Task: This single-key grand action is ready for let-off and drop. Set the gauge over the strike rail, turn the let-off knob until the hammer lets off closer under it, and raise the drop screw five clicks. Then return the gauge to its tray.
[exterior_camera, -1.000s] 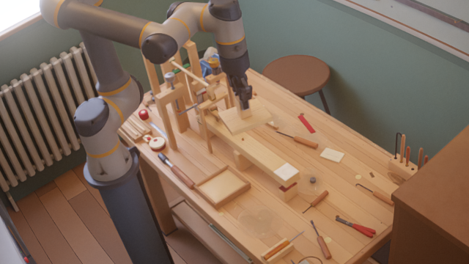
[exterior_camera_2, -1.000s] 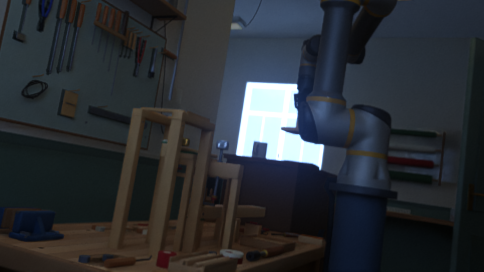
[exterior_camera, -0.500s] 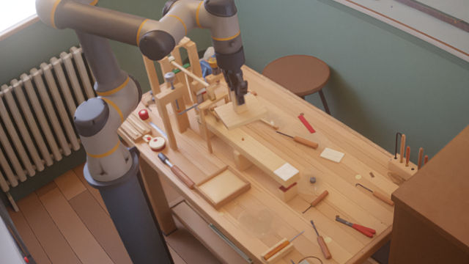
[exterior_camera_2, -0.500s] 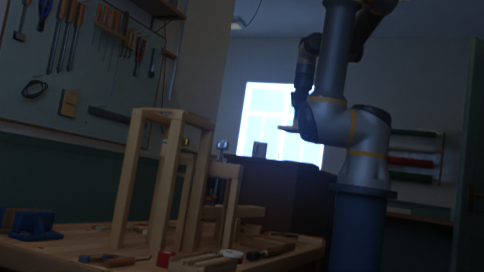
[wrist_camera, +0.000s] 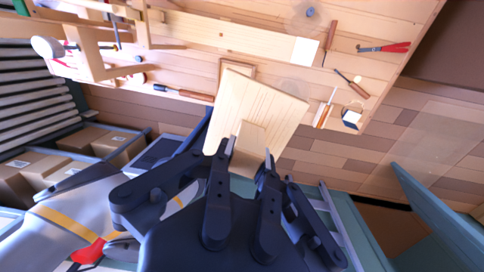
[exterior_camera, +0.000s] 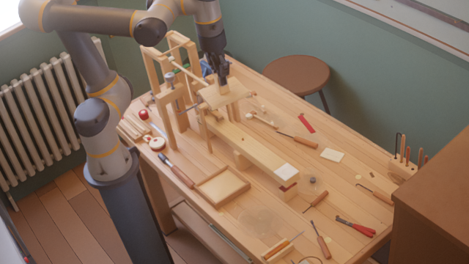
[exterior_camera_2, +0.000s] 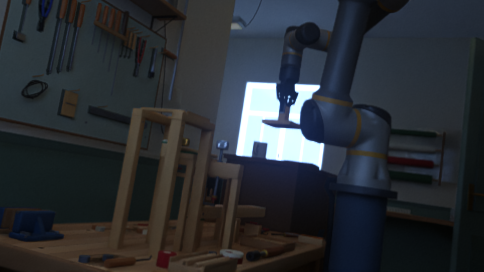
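Observation:
The gauge [exterior_camera: 222, 94], a flat pale wooden plate with an upright grip block, hangs high above the long wooden key [exterior_camera: 253, 148] and right of the action frame [exterior_camera: 172, 88]. My gripper [exterior_camera: 222, 81] is closed on that block, carrying the gauge [wrist_camera: 257, 109] clear of the bench, and in the wrist camera the plate covers part of the empty tray [wrist_camera: 237, 68]. The tray [exterior_camera: 222, 186] sits at the bench's near edge. The silver let-off knob [exterior_camera: 169, 77] stands on top of the frame's lower block. From the second side camera the gauge [exterior_camera_2: 282, 122] shows as a dark silhouette under my gripper [exterior_camera_2: 286, 104].
The tall action frame stands just left of the gauge, its rails reaching near my wrist. Chisels, screwdrivers [exterior_camera: 297, 139] and red-handled pliers [exterior_camera: 355, 226] lie scattered over the bench. A round stool [exterior_camera: 297, 75] stands behind the bench, and a radiator [exterior_camera: 33, 117] lines the left wall.

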Robot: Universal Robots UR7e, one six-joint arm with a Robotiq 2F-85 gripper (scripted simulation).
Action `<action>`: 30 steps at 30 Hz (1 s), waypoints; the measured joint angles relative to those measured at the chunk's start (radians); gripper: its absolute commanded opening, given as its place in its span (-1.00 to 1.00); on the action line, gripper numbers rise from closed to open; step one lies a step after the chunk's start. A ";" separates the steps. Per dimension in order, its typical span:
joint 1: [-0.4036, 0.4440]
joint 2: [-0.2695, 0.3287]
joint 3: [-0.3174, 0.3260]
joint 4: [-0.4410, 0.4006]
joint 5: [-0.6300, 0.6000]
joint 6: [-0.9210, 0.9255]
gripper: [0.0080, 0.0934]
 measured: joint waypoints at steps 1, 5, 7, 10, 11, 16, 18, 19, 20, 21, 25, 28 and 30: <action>0.022 -0.009 0.007 0.003 0.000 0.018 -1.00; 0.123 -0.042 0.029 0.012 0.000 0.103 -1.00; 0.180 -0.054 0.037 0.016 0.000 0.152 -1.00; 0.276 -0.064 0.044 0.020 0.000 0.234 -1.00; 0.310 -0.065 0.045 0.020 0.000 0.264 -1.00; 0.488 -0.051 0.036 0.015 0.000 0.418 -1.00; 0.560 -0.037 0.026 0.011 0.000 0.482 -1.00; 0.597 -0.028 0.020 0.008 0.000 0.513 -1.00; 0.632 -0.018 0.013 0.005 0.000 0.544 -1.00; 0.667 -0.007 0.005 0.002 0.000 0.574 -1.00; 0.799 0.044 -0.033 -0.011 0.000 0.689 -1.00; 0.888 0.089 -0.068 -0.020 0.000 0.764 -1.00; 0.941 0.119 -0.094 -0.025 0.000 0.810 -1.00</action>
